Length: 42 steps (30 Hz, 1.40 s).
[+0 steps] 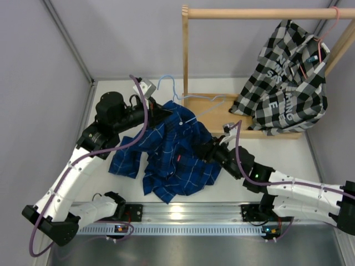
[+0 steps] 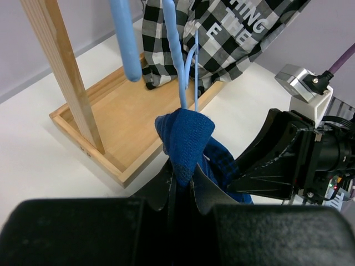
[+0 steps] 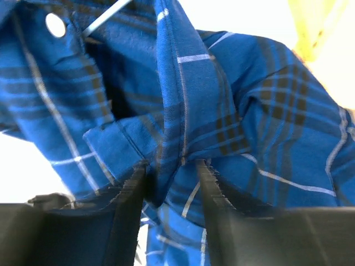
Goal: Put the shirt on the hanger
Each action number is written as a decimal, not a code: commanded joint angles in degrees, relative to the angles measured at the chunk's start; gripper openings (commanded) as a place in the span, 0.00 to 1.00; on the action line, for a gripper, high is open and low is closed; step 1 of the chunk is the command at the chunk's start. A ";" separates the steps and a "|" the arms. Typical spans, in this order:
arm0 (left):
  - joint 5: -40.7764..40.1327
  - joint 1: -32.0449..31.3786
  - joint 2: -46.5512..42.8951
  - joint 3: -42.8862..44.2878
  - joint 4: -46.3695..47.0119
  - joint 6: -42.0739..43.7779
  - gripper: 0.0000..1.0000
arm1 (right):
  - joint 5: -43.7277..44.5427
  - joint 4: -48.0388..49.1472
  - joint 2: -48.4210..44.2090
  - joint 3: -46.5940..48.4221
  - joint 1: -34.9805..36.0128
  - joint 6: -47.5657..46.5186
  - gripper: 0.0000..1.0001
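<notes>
Shirt (image 1: 175,152) hung bunched mid-frame over the counter (image 1: 288,158), left claw (image 2: 181,176) clamped on it and right claw (image 3: 169,172) closing on it

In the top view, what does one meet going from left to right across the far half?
Left pincer → wooden post → checked shirt → pink hanger. The blue shirt overlaps too much to place.

We saw shirt (image 3: 266,133) as soft, matt woven cloth. Hanger (image 2: 125,44) looked like smooth, glossy plastic. Rack (image 2: 65,77) was pale bare wood, matt. Right fingers (image 3: 128,213) were matt blk plastic w/ ridged edges.
</notes>
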 commanded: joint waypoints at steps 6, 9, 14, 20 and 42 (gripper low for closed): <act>0.50 -0.15 -1.21 -0.83 6.27 -1.05 0.00 | 9.37 -1.20 3.36 8.37 -0.14 -6.03 0.00; 0.32 -0.15 -3.66 -1.97 6.27 -0.79 0.00 | 5.26 -4.20 1.17 8.03 -7.57 -6.40 0.00; 0.58 -0.06 -8.06 -5.31 6.27 -0.17 0.00 | -13.64 -9.73 -0.42 9.34 -22.10 -6.65 0.00; 1.64 -0.06 -12.63 -11.02 5.48 0.18 0.00 | -25.69 -20.01 4.58 18.47 -33.34 -10.44 0.00; 0.59 -0.15 -20.37 -19.47 -8.05 2.55 0.00 | -40.99 -24.50 16.63 34.48 -46.64 -13.69 0.00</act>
